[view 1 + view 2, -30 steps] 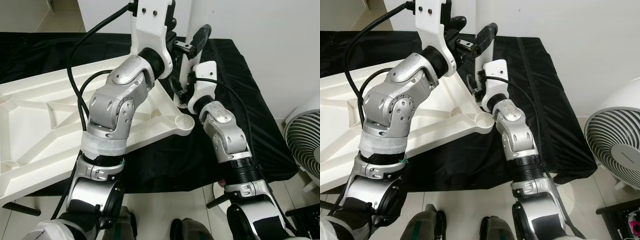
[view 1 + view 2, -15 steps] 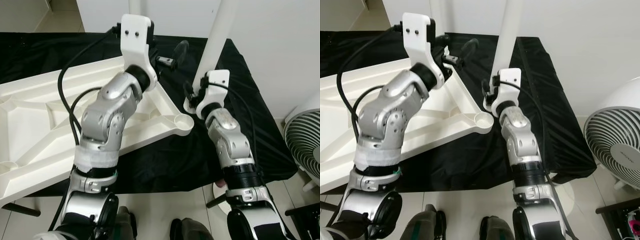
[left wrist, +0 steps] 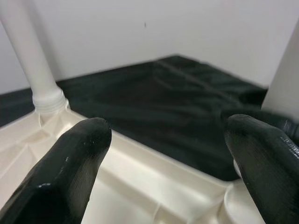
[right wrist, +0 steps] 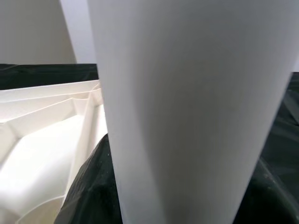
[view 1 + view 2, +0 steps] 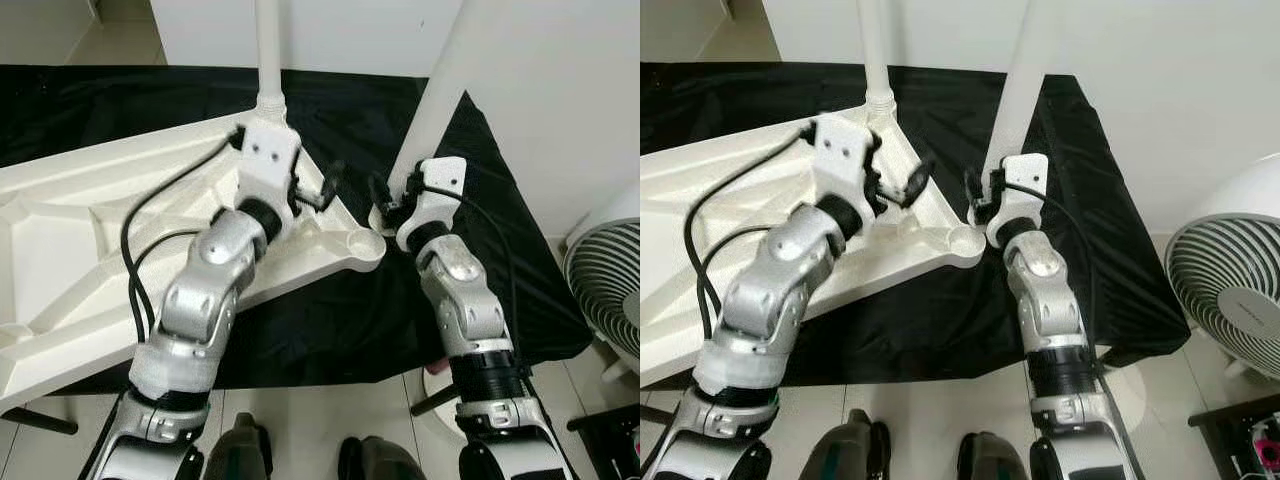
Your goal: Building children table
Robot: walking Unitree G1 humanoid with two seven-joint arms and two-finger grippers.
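White table leg (image 5: 432, 100) gripped by the right gripper (image 5: 392, 196) stands beside the corner socket (image 5: 366, 243) at frame centre — it may tip or miss, while the left gripper (image 3: 163, 154) stays open-fingered.

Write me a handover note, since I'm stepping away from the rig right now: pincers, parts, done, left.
Left pincer: open, empty, over the upturned white tabletop near its front corner.
Right pincer: shut on a loose white leg, held upright just beside the empty corner socket.
Tabletop lies underside up on the black cloth.
Done: one leg stands in the far corner socket.
Left: seat the held leg in the near socket.
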